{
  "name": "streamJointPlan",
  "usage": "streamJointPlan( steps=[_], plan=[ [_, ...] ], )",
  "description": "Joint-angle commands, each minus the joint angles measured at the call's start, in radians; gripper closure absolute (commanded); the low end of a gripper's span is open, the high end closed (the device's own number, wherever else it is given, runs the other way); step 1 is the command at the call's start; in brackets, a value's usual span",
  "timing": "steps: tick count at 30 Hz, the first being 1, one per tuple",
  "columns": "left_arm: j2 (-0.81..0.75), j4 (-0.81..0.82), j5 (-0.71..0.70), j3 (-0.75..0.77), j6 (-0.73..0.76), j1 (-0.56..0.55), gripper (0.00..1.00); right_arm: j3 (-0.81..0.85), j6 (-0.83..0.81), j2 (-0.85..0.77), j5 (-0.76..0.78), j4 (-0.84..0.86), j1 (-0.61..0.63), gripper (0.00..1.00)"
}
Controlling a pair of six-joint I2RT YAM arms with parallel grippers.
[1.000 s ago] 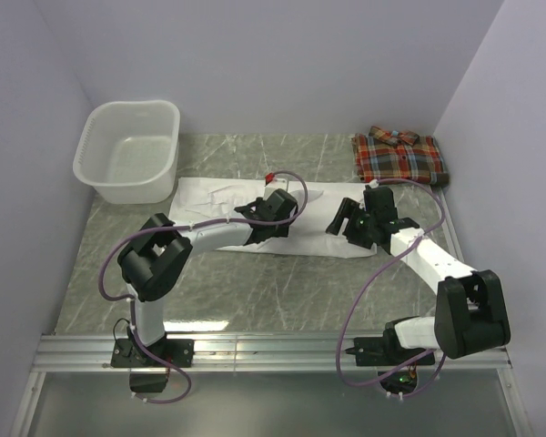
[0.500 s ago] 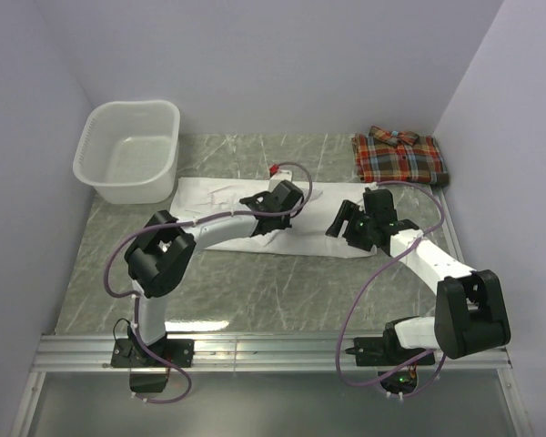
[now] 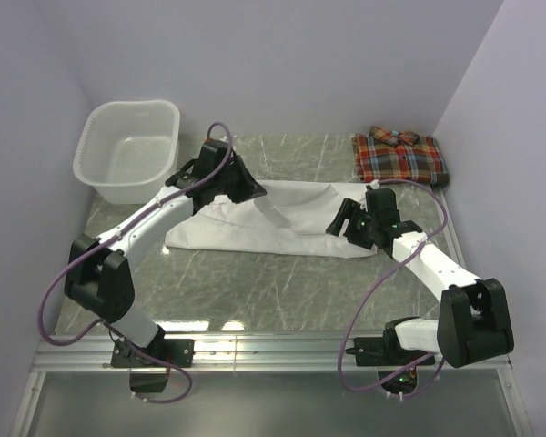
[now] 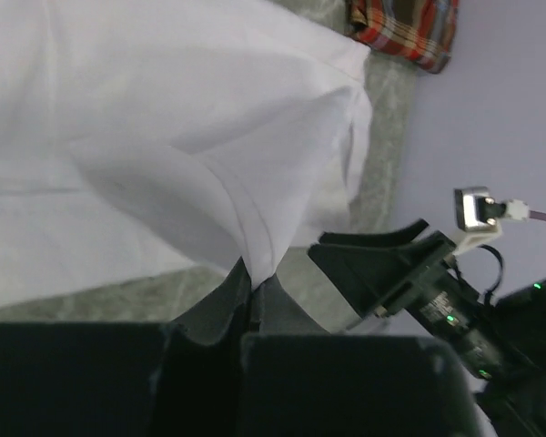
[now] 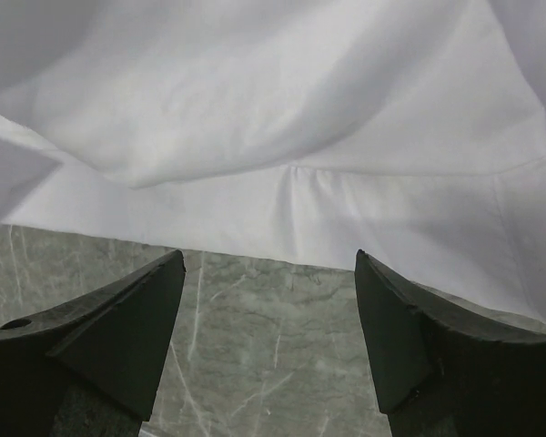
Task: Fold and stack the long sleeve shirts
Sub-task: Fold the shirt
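The white long sleeve shirt (image 3: 255, 232) lies spread across the middle of the table. My left gripper (image 3: 251, 191) is over its middle, shut on a raised fold of the white cloth (image 4: 255, 259). The fold rises as a ridge from the flat fabric to the jaws. My right gripper (image 3: 339, 221) stands open just off the shirt's right front edge (image 5: 282, 209), with bare table (image 5: 268, 309) between its fingers (image 5: 136, 319). The plaid long sleeve shirt (image 3: 400, 157) lies folded at the back right corner, also seen as the plaid shirt (image 4: 405, 32).
A white plastic basket (image 3: 127, 150) stands at the back left, close behind the left arm. Walls close in the table on the left, back and right. The right arm's gripper body (image 4: 419, 273) shows near the left wrist camera.
The left gripper closed on the white cloth and the arm rose from the shirt's middle, drawing up a fold. The shirt's outline shifted. The right arm barely moved.
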Motion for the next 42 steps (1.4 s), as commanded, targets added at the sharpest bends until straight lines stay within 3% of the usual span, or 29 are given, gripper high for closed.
streamJointPlan(
  steps=[1,6,12,16,17,20,22,28,32,38,42],
  plan=[
    [-0.082,0.176,0.239,-0.131,-0.235,0.010,0.99,0.022,-0.023,-0.036,-0.010,0.008,0.007,0.18],
    [-0.083,0.295,0.306,-0.192,-0.364,0.010,0.96,0.022,-0.029,-0.028,-0.006,0.018,0.009,0.18],
    [-0.044,0.266,0.130,-0.164,-0.322,0.073,0.93,0.009,-0.020,-0.018,-0.002,0.034,0.009,0.18],
    [0.013,0.282,0.124,-0.156,-0.341,0.138,0.80,0.011,-0.026,-0.021,-0.002,0.031,0.007,0.18],
    [0.033,0.287,0.116,-0.157,-0.343,0.156,0.66,0.011,-0.029,-0.021,-0.001,0.030,0.007,0.18],
    [0.084,0.217,0.085,-0.117,-0.287,0.187,0.43,0.014,-0.046,-0.031,-0.001,0.027,0.009,0.18],
    [0.087,0.154,0.054,-0.078,-0.247,0.191,0.36,0.019,-0.071,-0.042,-0.001,0.030,0.021,0.18],
    [0.013,-0.032,-0.043,-0.010,-0.015,0.191,0.33,0.110,-0.170,-0.006,-0.053,0.074,0.075,0.20],
    [-0.097,-0.089,-0.147,-0.054,0.192,0.190,0.33,0.222,-0.221,0.096,-0.068,0.082,0.142,0.21],
    [-0.282,-0.071,-0.266,-0.258,0.390,0.190,0.30,0.359,-0.077,0.310,-0.088,0.143,0.154,0.21],
    [-0.402,0.003,-0.341,-0.402,0.438,0.190,0.28,0.404,0.039,0.462,-0.143,0.217,0.156,0.21]
  ],
)
